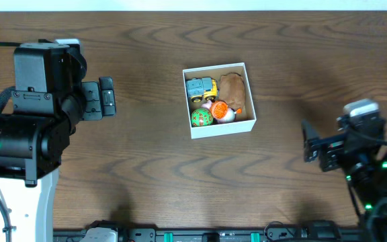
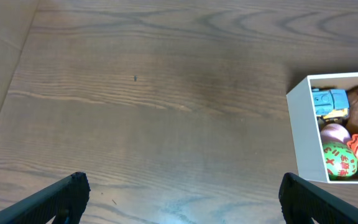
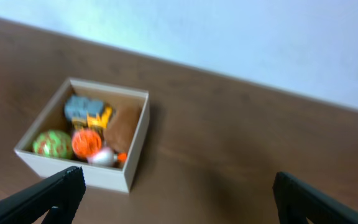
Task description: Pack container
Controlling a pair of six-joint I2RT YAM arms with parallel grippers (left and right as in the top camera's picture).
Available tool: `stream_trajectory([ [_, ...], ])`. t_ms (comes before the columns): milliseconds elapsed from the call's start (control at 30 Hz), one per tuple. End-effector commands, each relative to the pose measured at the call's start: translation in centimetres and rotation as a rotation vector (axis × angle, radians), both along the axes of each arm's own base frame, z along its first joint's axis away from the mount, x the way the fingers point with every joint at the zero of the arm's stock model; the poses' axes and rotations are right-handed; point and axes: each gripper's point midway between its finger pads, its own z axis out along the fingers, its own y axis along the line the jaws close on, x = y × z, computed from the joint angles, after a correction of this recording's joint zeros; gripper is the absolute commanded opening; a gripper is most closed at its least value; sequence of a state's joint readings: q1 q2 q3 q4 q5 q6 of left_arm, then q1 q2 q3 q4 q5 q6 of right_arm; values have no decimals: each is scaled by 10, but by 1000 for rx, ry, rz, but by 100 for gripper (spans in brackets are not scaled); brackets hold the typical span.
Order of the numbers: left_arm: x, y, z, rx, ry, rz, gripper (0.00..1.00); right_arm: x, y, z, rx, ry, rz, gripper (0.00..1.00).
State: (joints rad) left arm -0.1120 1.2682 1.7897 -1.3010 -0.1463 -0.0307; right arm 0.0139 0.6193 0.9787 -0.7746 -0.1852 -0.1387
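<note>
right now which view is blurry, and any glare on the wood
Right wrist: blurred all over, the container and its toys soft-edged. Left wrist: sharp grain, a pale sheen on the table near the bottom edge. Overhead: crisp except for the blurred right arm, no glare.

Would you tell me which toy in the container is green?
The patterned ball in the container's corner, beside the orange toy; the others are blue-yellow, orange or brown.

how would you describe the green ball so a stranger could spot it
Near the middle of the wooden table sits a small white box of toys. In the overhead view the ball fills its lower left corner, below a blue truck; it alone is round and green with red marks.
</note>
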Motion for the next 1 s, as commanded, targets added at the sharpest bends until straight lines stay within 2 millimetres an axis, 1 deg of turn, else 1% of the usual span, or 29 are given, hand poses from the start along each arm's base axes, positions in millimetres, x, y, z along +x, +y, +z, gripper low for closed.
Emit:
stream_trajectory([
  [0,1,4,-4,9,11,21,98,-1,-2,-52,12,70,-14,99],
  [133,1,4,-4,9,11,21,98,-3,-2,-93,54,77,-34,99],
  [267,1,4,-4,9,11,21,98,0,-2,-124,100,33,-52,99],
  [533,1,4,-4,9,11,21,98,0,-1,-166,157,-41,-67,99],
  [667,1,4,-4,9,11,21,98,-1,-1,-178,175,-58,-70,99],
  [767,1,4,-4,9,11,21,98,-3,-1,-183,181,-69,-71,99],
  [967,1,4,-4,9,11,21,98,-4,-1,-175,181,-116,-68,99],
])
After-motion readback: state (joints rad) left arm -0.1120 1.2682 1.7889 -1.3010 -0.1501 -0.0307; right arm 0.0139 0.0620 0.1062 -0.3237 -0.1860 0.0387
